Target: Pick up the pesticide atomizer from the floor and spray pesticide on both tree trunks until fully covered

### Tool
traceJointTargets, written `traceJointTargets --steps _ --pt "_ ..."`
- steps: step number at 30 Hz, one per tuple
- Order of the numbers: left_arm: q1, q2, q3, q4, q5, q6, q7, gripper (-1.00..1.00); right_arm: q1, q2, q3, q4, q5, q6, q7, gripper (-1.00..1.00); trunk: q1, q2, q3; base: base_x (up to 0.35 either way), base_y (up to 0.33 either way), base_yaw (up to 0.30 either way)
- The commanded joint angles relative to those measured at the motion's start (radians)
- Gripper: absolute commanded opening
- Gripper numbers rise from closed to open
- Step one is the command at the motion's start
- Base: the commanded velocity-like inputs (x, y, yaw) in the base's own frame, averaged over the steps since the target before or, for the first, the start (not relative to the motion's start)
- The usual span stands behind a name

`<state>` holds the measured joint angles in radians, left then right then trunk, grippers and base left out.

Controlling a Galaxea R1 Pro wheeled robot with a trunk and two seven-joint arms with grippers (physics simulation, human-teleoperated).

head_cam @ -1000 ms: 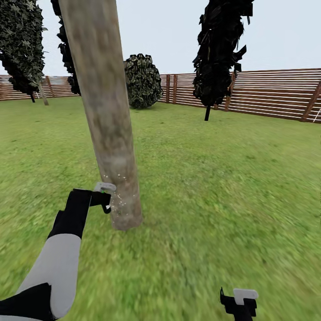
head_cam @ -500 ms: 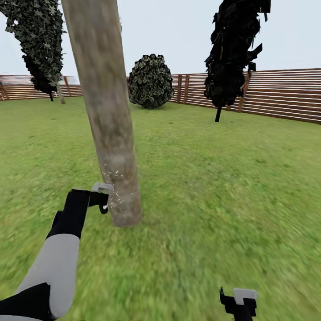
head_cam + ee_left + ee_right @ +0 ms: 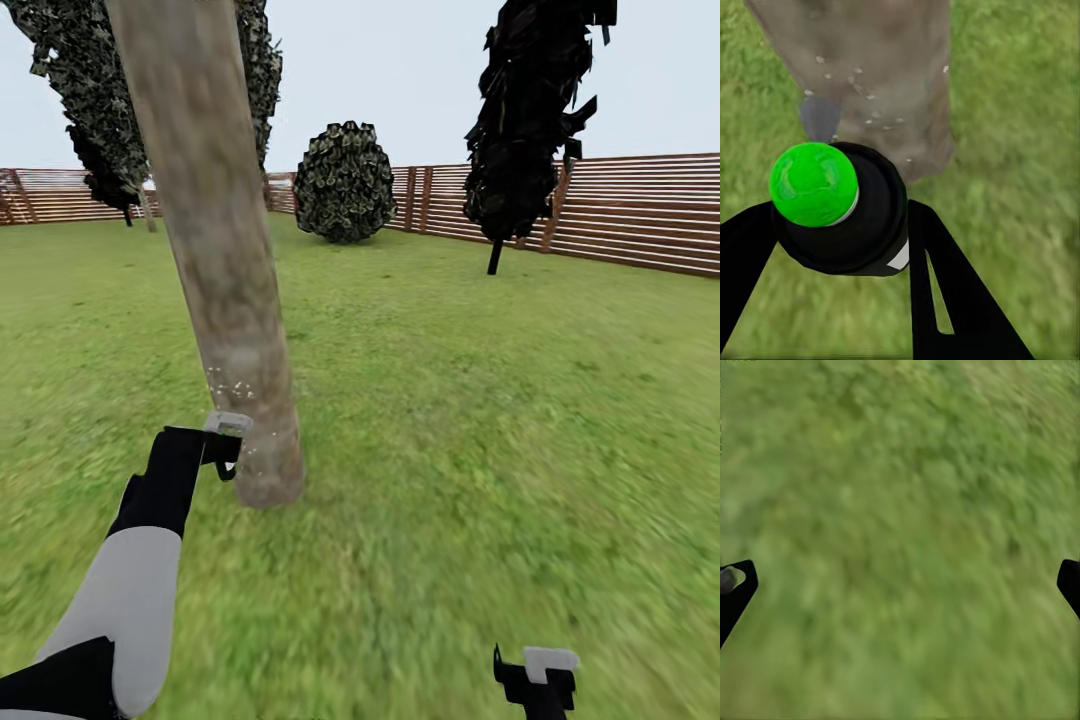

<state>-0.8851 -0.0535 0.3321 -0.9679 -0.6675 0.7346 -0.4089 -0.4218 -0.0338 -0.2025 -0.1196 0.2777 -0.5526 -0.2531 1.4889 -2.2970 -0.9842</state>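
Observation:
A thick, mottled grey-tan tree trunk [image 3: 222, 270] rises from the lawn just ahead, leaning slightly left. My left gripper [image 3: 228, 452] is held close against its lower part, shut on the pesticide atomizer [image 3: 844, 221], a black bottle with a bright green cap [image 3: 814, 184]. In the left wrist view the trunk [image 3: 870, 67] stands right beyond the cap, dotted with small white spray specks. White specks also show on the trunk [image 3: 232, 385] above the gripper. A second leafy tree [image 3: 100, 110] with a pale trunk stands far back left. My right gripper [image 3: 535, 682] hangs low over grass, open and holding nothing.
A brown slat fence [image 3: 640, 210] rings the lawn [image 3: 480, 400] at the back and right. A round dark bush [image 3: 345, 182] and a near-black conifer [image 3: 530, 110] stand near the fence. Open grass lies to the right of the trunk.
The whole view has shifted, so the camera has moved; the trunk now sits further left in the picture. The white specks show higher on the trunk. Both grippers keep their pose.

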Motion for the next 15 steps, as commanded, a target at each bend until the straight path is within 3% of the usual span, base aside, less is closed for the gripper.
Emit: traceJointTargets --steps 1,9,15 --pt "0.000 0.000 0.000 0.001 0.000 0.000 0.010 -1.00 0.000 0.001 0.000 0.000 0.000 0.000 0.000 1.00 0.000 0.000 0.000 0.000 -0.273 0.273" --pt "0.000 -0.002 0.000 0.012 0.006 0.000 0.039 -1.00 0.000 0.001 0.000 0.000 0.000 -0.001 0.000 1.00 0.000 0.000 0.000 0.057 -0.269 0.275" --pt "0.000 -0.005 0.001 0.012 0.007 0.000 0.042 -1.00 0.000 -0.001 0.000 0.000 0.000 -0.001 0.000 1.00 0.000 0.000 0.000 0.232 -0.190 0.032"
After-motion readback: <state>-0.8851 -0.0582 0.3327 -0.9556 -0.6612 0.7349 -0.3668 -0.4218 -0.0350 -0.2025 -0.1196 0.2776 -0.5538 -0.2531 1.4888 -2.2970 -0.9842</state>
